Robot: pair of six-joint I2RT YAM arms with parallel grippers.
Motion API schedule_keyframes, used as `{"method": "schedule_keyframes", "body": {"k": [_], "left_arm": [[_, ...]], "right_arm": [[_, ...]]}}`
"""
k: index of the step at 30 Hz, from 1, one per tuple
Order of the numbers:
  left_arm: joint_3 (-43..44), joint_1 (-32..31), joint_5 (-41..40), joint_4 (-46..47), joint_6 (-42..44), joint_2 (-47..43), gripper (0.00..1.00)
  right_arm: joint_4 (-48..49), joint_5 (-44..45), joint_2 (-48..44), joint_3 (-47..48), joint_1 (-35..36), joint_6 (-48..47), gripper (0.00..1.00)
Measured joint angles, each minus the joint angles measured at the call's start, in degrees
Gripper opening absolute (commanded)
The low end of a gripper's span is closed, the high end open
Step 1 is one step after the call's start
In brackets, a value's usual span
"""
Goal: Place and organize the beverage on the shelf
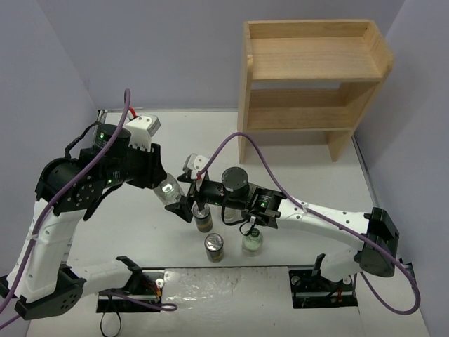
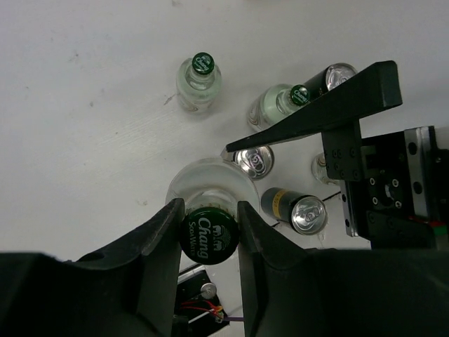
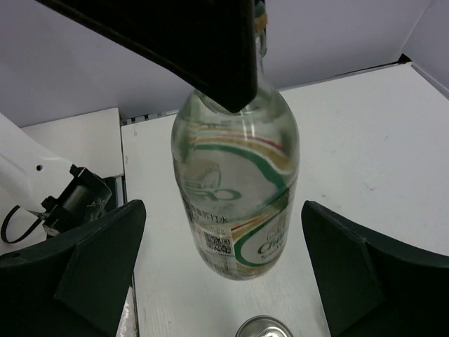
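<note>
My left gripper (image 2: pixel 208 235) is shut on the dark cap of a clear bottle (image 2: pixel 210 186) with a green label and holds it off the table; in the top view the bottle (image 1: pixel 169 189) hangs left of centre. My right gripper (image 3: pixel 223 225) is open, its fingers well apart on either side of this bottle (image 3: pixel 235 189) without touching it. On the table stand two more bottles (image 2: pixel 198 81) (image 2: pixel 280 104) and three dark cans (image 2: pixel 330 77) (image 2: pixel 254 161) (image 2: pixel 298 209). The wooden shelf (image 1: pixel 309 70) stands at the far right with no drinks on it.
A can (image 1: pixel 203 221), another can (image 1: pixel 215 247) and a bottle (image 1: pixel 252 241) stand close under the right arm near the table's front edge. A fourth bottle (image 2: pixel 319 168) shows partly behind the right gripper's body. My white left arm sits at the far left.
</note>
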Motion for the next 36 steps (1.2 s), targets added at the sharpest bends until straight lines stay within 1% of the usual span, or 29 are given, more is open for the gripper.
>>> {"method": "schedule_keyframes", "body": {"k": [3,7,13,15,16,17,19,20,26,27,28,29,30,31,34,35,36], "left_arm": [[1.7,0.0,1.4,-0.7,0.7,1.4,0.03],[4.5,0.0,2.8,-2.1,2.2,2.9,0.02],[7.7,-0.5,4.9,-3.8,4.2,5.1,0.03],[7.9,-0.9,5.1,-3.8,4.7,5.7,0.02],[7.9,-1.0,5.2,-4.0,4.8,6.0,0.02],[7.9,-1.1,5.4,-4.1,4.9,6.2,0.03],[8.5,-1.2,5.3,-5.0,5.3,6.7,0.03],[8.9,-1.2,5.2,-5.3,5.5,7.0,0.02],[12.2,-1.2,5.3,-6.6,6.3,9.0,0.03],[12.9,-1.2,5.3,-6.9,6.4,9.2,0.08],[13.4,-1.2,5.2,-7.0,6.4,9.4,0.32],[14.1,-1.2,5.2,-7.2,6.4,9.6,0.44],[14.7,-1.2,5.3,-7.2,6.4,9.7,0.5],[15.3,-1.2,5.9,-6.4,6.0,9.7,0.62],[17.7,-1.4,7.1,-2.2,6.0,9.9,0.85],[18.6,-1.5,7.0,-1.4,6.2,9.9,0.96],[19.4,-1.4,6.3,-1.2,6.1,9.9,0.94]], "right_arm": [[0.6,0.0,1.0,0.5,0.2,-1.1,0.86],[0.9,-0.1,1.9,1.1,0.3,-2.3,0.76],[1.0,0.0,2.1,1.3,0.3,-3.5,0.77],[0.9,0.2,2.1,1.4,0.3,-4.0,0.69],[0.8,0.5,2.2,1.5,0.3,-4.2,0.55],[0.9,0.7,2.3,1.6,0.3,-4.7,0.43],[0.5,1.0,2.6,1.8,0.1,-4.2,0.24],[0.5,0.9,2.8,2.0,0.2,-4.5,0.0],[1.6,1.0,2.8,2.2,-0.1,-4.3,0.0],[2.0,1.0,2.8,2.2,-0.1,-4.1,0.0],[2.4,1.0,2.8,2.2,-0.1,-3.8,0.0],[2.9,0.9,2.7,2.1,-0.2,-3.6,0.0],[3.5,0.9,2.5,2.0,-0.2,-3.2,0.0],[4.1,0.5,2.3,1.7,-0.2,-3.0,0.0],[4.8,-1.0,1.9,0.3,0.0,-2.6,0.0],[4.8,-1.1,1.8,-0.2,0.1,-2.6,0.0],[4.7,-1.1,1.5,-0.7,0.1,-2.8,0.0]]}}
